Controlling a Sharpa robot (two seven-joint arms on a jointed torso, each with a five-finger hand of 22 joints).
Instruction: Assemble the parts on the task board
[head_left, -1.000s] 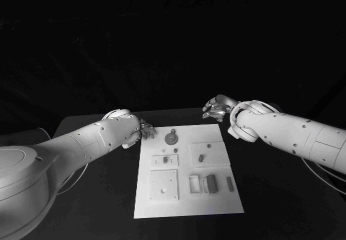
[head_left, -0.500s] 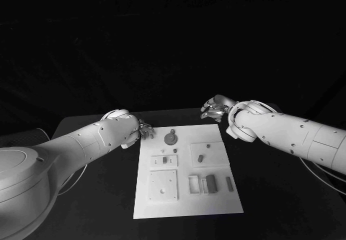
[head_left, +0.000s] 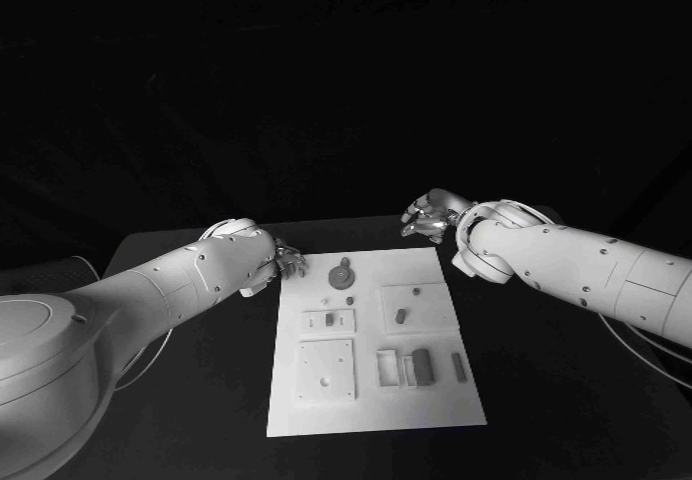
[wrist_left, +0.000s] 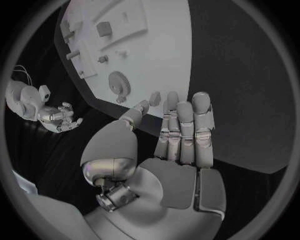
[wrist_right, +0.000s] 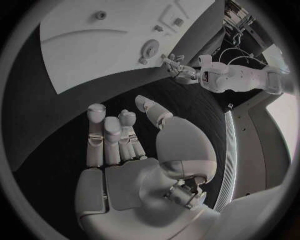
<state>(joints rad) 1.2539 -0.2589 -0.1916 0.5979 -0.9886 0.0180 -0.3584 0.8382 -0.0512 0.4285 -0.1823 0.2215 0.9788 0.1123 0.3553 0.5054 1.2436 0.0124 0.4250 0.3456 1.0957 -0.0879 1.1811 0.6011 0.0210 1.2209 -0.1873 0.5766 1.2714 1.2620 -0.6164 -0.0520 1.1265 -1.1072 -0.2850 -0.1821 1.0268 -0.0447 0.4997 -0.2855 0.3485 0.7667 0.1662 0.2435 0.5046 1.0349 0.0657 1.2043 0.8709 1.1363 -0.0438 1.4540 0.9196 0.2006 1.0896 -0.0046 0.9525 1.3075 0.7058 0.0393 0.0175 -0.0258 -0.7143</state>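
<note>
At the near end of the flat white rectangular task board (head_left: 378, 400), which lies in the middle of the black table (head_left: 188, 400), the surface is bare. Just beyond that stand a raised square block (head_left: 327, 369) on the left side, a pair of upright rectangular holders (head_left: 405, 367) in the middle and a slim dark bar (head_left: 460, 366) near the right edge. Further back sit a small plate with a dark peg (head_left: 329, 321) and another plate with a short dark piece (head_left: 405, 310). Near the far edge lies the round toothed gear-like part (head_left: 342, 276), flat on the board.

The parts look small, rigid and light, likely smooth plastic or metal. The gear would probably best be pinched across its rim, though lying flat it offers little edge and could slide. The bar and pegs invite a fingertip pinch across their narrow sides. None look fragile, but they could easily be knocked aside.

Beyond these, at the board's far corners, both hands hover over the table. The silver left hand (wrist_left: 178, 150) is empty, fingers extended and slightly apart, its tips at the board's edge. The silver right hand (wrist_right: 125, 150) is likewise empty, fingers partly curled, just off the far right corner.
</note>
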